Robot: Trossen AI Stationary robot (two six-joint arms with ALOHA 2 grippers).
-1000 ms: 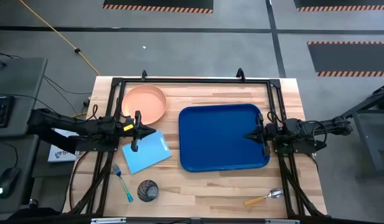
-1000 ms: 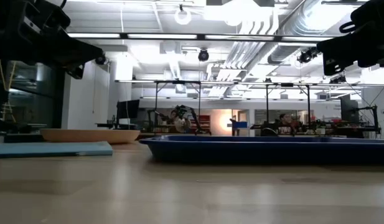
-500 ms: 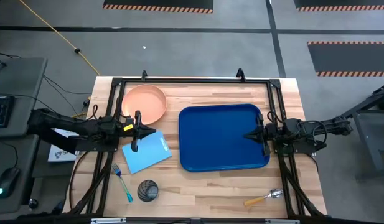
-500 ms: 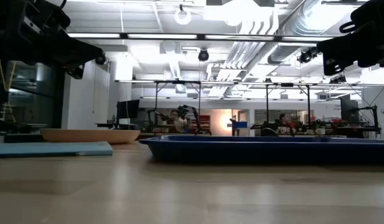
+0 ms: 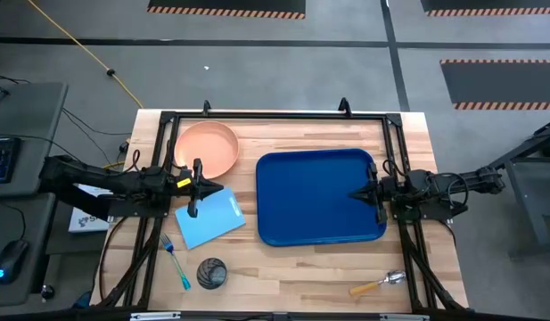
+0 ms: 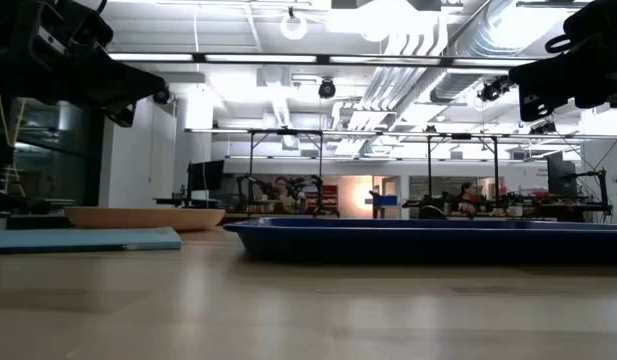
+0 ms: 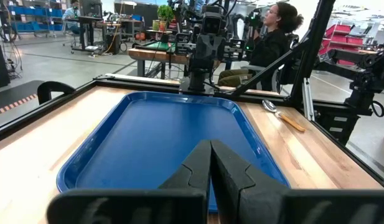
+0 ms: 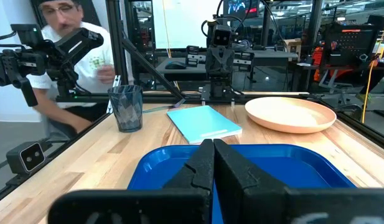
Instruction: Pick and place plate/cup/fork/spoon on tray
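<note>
The dark blue tray (image 5: 319, 196) lies at the table's middle right. The peach plate (image 5: 206, 149) rests at the far left. The dark grey cup (image 5: 211, 272) stands near the front left, with the blue-teal fork (image 5: 176, 261) lying beside it. The orange-handled spoon (image 5: 378, 284) lies at the front right. My left gripper (image 5: 219, 188) is shut and empty, above the table between the plate and a light-blue sheet. My right gripper (image 5: 353, 193) is shut and empty over the tray's right edge.
A light-blue flat sheet (image 5: 209, 218) lies left of the tray, below my left gripper. A black frame (image 5: 275, 114) runs along the table's far and side edges. A person (image 8: 67, 37) is beyond the table's near side, close to the cup.
</note>
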